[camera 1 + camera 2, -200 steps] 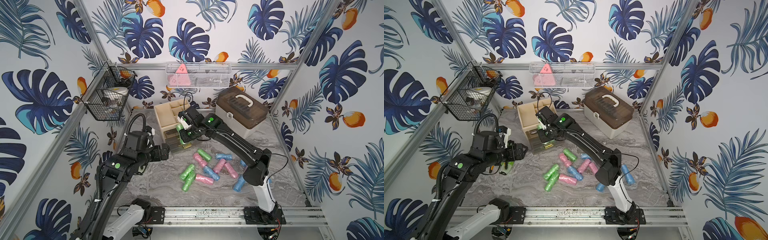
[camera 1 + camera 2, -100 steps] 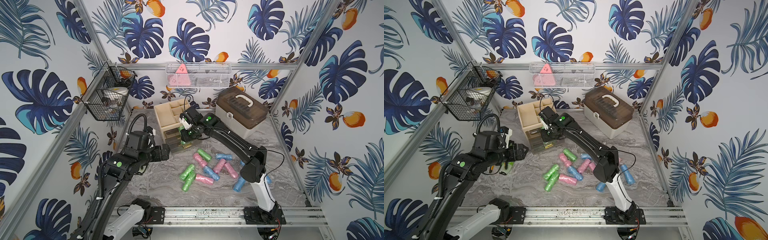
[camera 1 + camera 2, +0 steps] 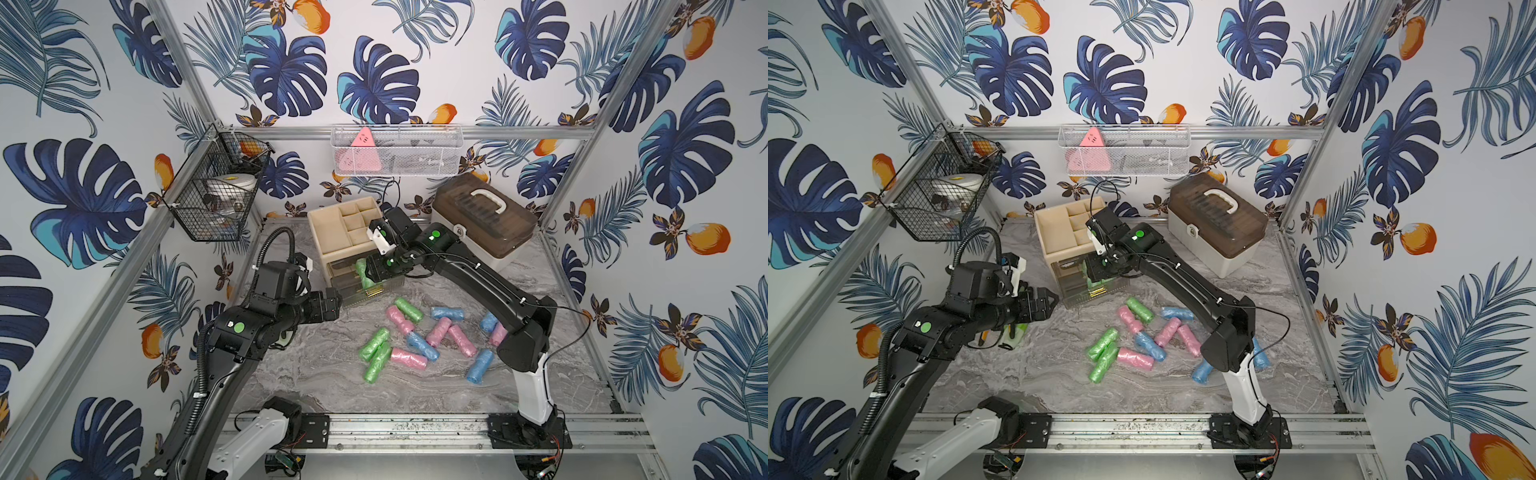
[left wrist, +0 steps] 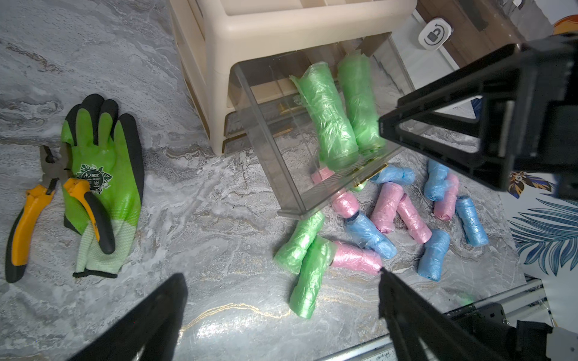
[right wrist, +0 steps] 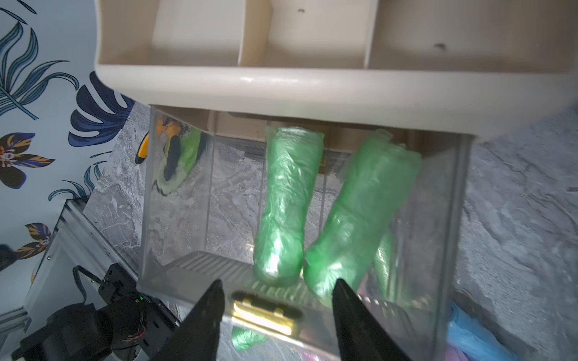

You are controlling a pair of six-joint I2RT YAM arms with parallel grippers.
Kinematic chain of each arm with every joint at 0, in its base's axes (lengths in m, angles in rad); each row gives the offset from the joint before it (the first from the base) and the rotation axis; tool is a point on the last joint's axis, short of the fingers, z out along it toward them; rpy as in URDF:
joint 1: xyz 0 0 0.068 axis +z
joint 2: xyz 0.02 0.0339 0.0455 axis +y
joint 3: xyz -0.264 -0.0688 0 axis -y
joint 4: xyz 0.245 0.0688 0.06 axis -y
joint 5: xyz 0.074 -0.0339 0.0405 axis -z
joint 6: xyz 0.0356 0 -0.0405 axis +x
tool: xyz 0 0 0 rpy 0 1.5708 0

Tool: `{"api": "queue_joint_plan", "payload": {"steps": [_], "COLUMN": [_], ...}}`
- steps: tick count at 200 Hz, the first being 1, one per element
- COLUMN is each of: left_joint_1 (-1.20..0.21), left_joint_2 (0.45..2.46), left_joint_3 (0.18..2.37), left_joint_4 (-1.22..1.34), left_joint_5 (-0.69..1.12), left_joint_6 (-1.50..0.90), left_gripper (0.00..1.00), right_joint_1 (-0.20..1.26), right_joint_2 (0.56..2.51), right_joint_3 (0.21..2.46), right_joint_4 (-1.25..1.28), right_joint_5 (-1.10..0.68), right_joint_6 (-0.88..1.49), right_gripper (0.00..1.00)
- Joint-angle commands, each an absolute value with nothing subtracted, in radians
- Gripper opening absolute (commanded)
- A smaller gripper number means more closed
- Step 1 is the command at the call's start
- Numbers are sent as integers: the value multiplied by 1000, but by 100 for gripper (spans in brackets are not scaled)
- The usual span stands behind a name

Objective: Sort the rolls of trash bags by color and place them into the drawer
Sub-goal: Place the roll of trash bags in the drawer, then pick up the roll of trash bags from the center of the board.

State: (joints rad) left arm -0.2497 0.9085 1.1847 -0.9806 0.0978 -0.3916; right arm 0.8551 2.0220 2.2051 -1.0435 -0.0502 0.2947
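R gripper, pinched a sec ago, now spreads empty above clear drawer mid-frame, where 2 green rolls lie; L gripper gapes idle; other rolls wait on table lower-centre.

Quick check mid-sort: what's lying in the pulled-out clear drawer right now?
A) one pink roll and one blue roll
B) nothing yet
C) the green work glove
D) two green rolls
D: the left wrist view shows two green rolls lying side by side inside the clear drawer, while the pink rolls and blue rolls lie outside it on the table.
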Motion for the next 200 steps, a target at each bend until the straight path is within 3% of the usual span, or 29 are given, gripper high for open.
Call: {"api": "queue_joint_plan", "payload": {"steps": [1,42,83,129,200], "left_joint_1": [-248,-247,-242,-238,-226], "left_joint_2": [910,917,939,972,927], "left_joint_3": [1180,1157,1122,1160,1116], "left_joint_4": [-966,-926,-851,-842,-834], "left_joint_5": [119,185,274,276,250], "left_joint_6": [-391,-404,-442,-443,-462], "left_gripper": [98,96,96,97,98], "right_joint_1": [849,789,627,601,605], "right_joint_2": [1938,1751,1615,1709,1928], "right_joint_3": [2132,1890,1551,1399,1462], "right_joint_4": [-980,-922,-781,-684,-656], "right_joint_5": [5,58,-101,-185,-272], "right_joint_6": [272,260,270,237,216], "right_gripper": [57,51,47,51,51]}}
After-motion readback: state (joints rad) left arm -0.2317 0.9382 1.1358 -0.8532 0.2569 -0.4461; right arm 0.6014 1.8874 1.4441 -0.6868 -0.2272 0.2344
